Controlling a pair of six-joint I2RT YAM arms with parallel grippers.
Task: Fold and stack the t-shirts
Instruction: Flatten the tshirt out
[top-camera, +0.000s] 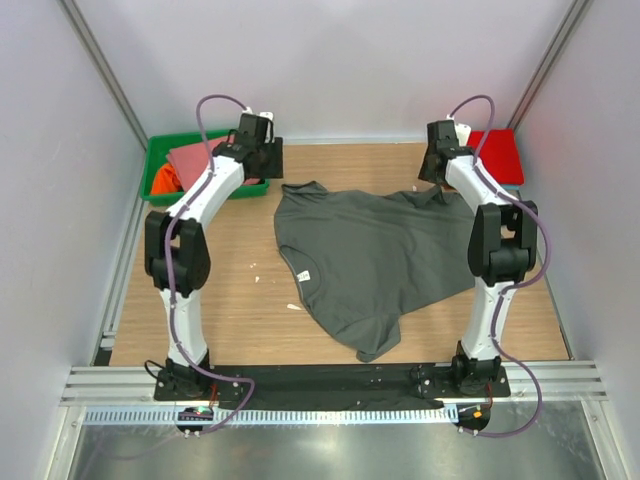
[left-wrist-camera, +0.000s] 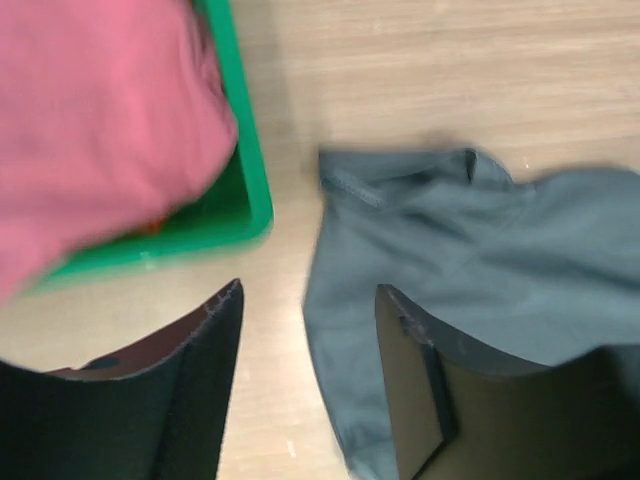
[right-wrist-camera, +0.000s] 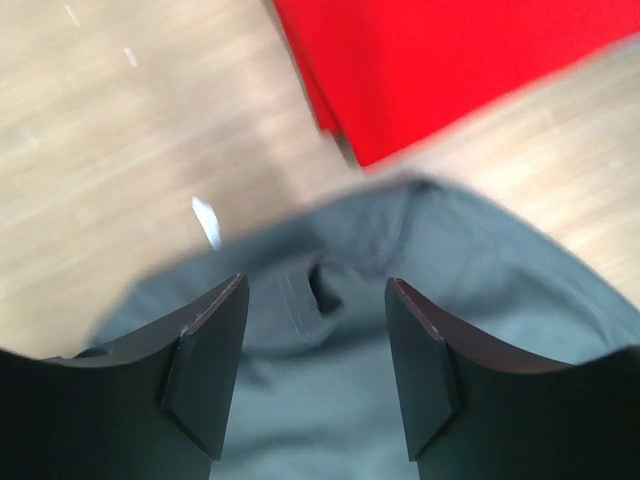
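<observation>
Mostly flat, dark grey t-shirt (top-camera: 375, 260), far edge rumpled, white label (top-camera: 305, 277)

dark grey t-shirt (top-camera: 375, 265): matt cloth | table (top-camera: 220, 300): wood grain | bin (left-wrist-camera: 248, 160): glossy plastic

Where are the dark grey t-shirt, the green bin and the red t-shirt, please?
dark grey t-shirt (top-camera: 380, 260), top view, middle of its body.
green bin (left-wrist-camera: 250, 170), left wrist view, its side wall.
red t-shirt (right-wrist-camera: 450, 60), right wrist view, its flat upper face.
</observation>
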